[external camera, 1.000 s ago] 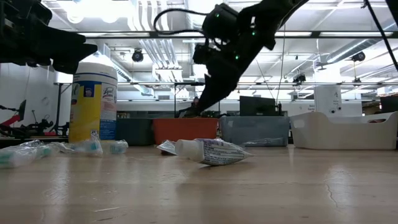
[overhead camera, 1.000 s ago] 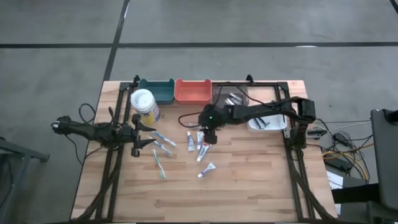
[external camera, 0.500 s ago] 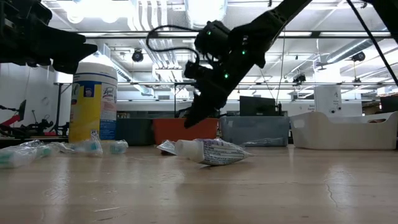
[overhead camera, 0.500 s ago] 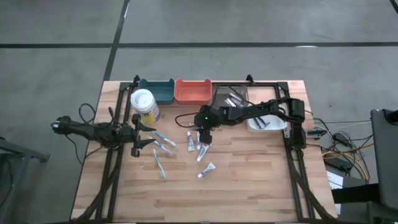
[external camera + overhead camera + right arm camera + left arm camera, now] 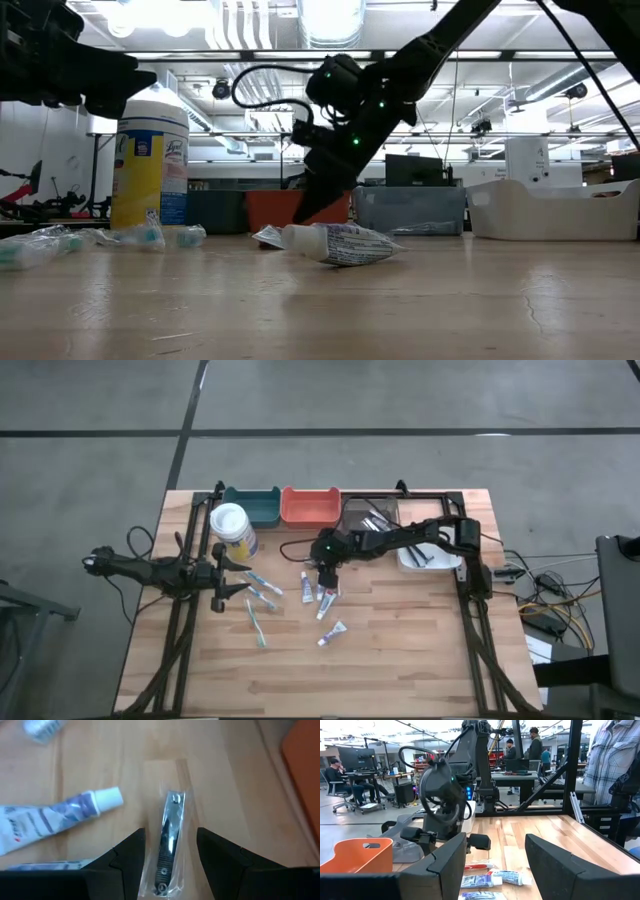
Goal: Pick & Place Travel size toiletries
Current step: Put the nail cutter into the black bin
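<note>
Wood planks make the bench (image 5: pixel 400 660), and nearest its front edge lies a mini tube (image 5: pixel 333 632), alone, just right of the middle. Farther in, toward the left, three toothbrushes (image 5: pixel 257 622) lie apart beside the left claw (image 5: pixel 232 577), which hangs over the left side with its fingers wide apart and nothing between them. At mid-bench a cluster of tubes (image 5: pixel 324 600) lies side by side; in the low view the closest tube (image 5: pixel 340 243) blocks the ground under the right arm. The right claw (image 5: pixel 323 573) hovers just behind this cluster, tilted down, its fingers (image 5: pixel 127 855) spread wide on either side of a steel nail clipper (image 5: pixel 167 842) in a clear sleeve, which lies flat on the wood between them and is not gripped; one white tube (image 5: pixel 55 817) lies just beside it. Behind the left claw a wipes canister (image 5: pixel 232 528) stands upright near the back left corner. Along the back edge sit a teal bin (image 5: pixel 252 506), an orange bin (image 5: pixel 311 506) and a grey bin (image 5: pixel 370 515) holding a few pale pieces, with a white bin (image 5: pixel 430 558) toward the right edge under the right arm. Beyond the bench, people stand in the room.
</note>
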Robot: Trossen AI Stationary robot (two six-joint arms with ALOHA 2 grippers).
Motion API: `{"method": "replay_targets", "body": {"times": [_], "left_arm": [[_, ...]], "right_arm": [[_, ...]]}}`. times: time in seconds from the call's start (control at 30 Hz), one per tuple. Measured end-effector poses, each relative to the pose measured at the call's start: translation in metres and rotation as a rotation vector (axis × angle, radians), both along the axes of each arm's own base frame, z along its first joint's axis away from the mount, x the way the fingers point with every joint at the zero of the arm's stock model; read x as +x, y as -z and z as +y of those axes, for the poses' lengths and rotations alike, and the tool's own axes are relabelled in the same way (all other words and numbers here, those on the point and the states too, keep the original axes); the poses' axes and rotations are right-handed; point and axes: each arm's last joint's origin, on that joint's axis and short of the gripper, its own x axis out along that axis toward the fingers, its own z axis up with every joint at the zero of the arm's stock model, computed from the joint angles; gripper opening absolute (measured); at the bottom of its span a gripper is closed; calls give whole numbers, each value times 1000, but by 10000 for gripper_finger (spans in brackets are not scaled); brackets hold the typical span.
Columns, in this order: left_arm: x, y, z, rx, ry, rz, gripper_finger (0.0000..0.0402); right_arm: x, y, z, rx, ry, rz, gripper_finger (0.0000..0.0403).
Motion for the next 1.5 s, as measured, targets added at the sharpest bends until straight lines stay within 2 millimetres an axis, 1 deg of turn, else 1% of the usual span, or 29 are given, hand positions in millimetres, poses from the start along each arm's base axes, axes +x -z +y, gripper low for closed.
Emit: {"method": "replay_targets", "body": {"times": [0.17, 0.3, 0.47, 0.57, 0.97, 1.1, 1.2, 1.33, 1.5], "left_arm": [[0, 0, 0, 0, 0, 0, 209], [0, 0, 0, 0, 0, 0, 209], [0, 0, 0, 0, 0, 0, 209], [0, 0, 0, 0, 0, 0, 209], [0, 0, 0, 0, 0, 0, 209], [0, 0, 0, 0, 0, 0, 209], [0, 0, 0, 0, 0, 0, 209], [0, 0, 0, 0, 0, 0, 209], [0, 0, 0, 0, 0, 0, 209]], "right_arm": [[0, 16, -3, 12, 12, 35, 173], [2, 22, -5, 32, 36, 36, 173], [2, 22, -5, 31, 36, 34, 173], [2, 22, -5, 31, 36, 35, 164], [1, 23, -4, 49, 34, 45, 76], [1, 23, -4, 61, 48, 45, 55], [0, 22, -5, 76, 56, 43, 50], [0, 21, -5, 77, 53, 51, 55], [-1, 14, -6, 68, 42, 82, 57]]}}
